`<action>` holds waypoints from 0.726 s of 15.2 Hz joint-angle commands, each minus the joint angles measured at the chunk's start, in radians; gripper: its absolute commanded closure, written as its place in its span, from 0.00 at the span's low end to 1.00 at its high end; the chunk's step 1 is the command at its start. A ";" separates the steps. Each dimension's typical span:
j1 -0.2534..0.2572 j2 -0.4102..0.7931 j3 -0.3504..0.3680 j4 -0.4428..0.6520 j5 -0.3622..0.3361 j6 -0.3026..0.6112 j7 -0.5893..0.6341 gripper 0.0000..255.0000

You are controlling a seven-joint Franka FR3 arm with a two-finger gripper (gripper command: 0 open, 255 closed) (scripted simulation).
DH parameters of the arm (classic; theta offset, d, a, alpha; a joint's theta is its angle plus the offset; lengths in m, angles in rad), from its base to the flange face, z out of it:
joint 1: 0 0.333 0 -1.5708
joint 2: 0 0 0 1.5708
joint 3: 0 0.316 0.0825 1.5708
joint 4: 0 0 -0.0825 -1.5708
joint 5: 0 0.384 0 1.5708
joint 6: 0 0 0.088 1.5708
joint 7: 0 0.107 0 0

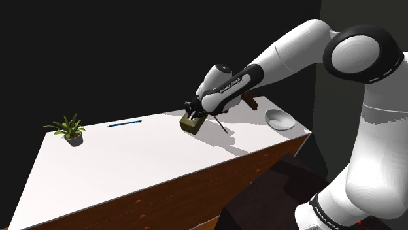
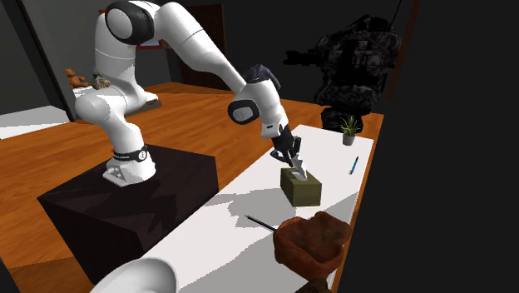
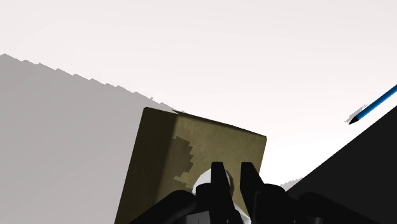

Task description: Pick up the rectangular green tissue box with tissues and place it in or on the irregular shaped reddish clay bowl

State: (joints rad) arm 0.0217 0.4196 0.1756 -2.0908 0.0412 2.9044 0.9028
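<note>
The olive-green tissue box stands on the white tabletop, with a white tissue poking out of its top. My black gripper comes down onto the box top, its fingers drawn close together around the tissue. The box looks to be resting on the table. The reddish clay bowl with its uneven rim sits near the table edge, a short way from the box in the second exterior view; in the shoulder view the bowl is hidden behind my forearm.
A white bowl sits at the table end nearest the stand. A thin black pen lies between box and bowls. A blue pen and a small potted plant are farther along.
</note>
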 commanded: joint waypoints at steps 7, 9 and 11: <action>-0.011 -0.082 0.011 0.005 0.012 -0.088 -0.002 1.00; -0.013 -0.101 0.013 0.009 0.015 -0.110 -0.002 1.00; -0.014 -0.120 0.015 0.013 0.017 -0.133 -0.002 1.00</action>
State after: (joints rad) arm 0.0090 0.3099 0.1890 -2.0803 0.0565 2.7842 0.9017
